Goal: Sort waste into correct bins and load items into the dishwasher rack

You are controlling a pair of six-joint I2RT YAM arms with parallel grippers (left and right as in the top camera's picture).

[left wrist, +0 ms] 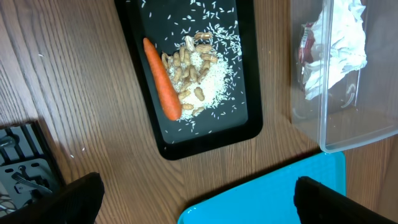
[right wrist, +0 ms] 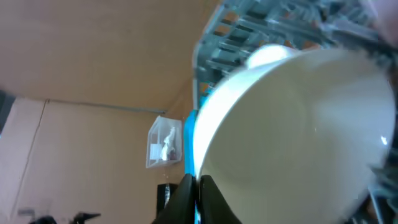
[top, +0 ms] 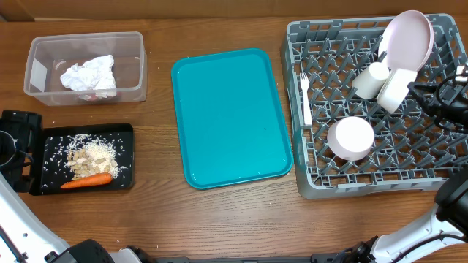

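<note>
- Overhead view: the large square grey plastic grid rack [top: 314, 183] occupies the right end of the desk.
- The rack carries these items:
  - a pale pink round plate [top: 409, 36], standing on edge at the far right corner
  - a small white cup [top: 371, 79]
  - a tilted small white bowl [top: 395, 89], touching the cup
  - an upturned small white bowl [top: 351, 137], toward the near edge
  - a white plastic fork [top: 306, 98], lying along the rack's left side
- The right gripper [top: 431, 95] sits near the right edge, just beside the tilted small white bowl. This view does not show whether they touch.
- A crumpled white paper napkin [top: 89, 74] lies in the clear rectangular plastic tub [top: 33, 66] at the far left corner.
- An orange carrot [top: 86, 180] and beige nut scraps [top: 91, 157] lie in the shallow black rectangular tray [top: 124, 175] at the left edge.
- A teal serving tray [top: 230, 117] lies mid-desk.
- Left wrist view: the left gripper [left wrist: 196, 202] hangs by the left end of the black tray. Its fingers [left wrist: 78, 199] are spread wide and hold nothing.
- A small shiny red wrapper [left wrist: 306, 56] sits inside the tub beside the napkin.
- Right wrist view: the tilted small white bowl [right wrist: 298, 137], as judged from its position, fills the right half of the frame.
- The dark tips of the right gripper [right wrist: 194, 193] lie close together at the bowl's rim. Whether they clamp it cannot be told.
- Handling judgement: the bowl appears rigid, smooth, light and breakable.
  - The surface is likely slippery.
  - Grip across the rim, one finger inside and one outside.
  - Seat it gently between the pegs.
</note>
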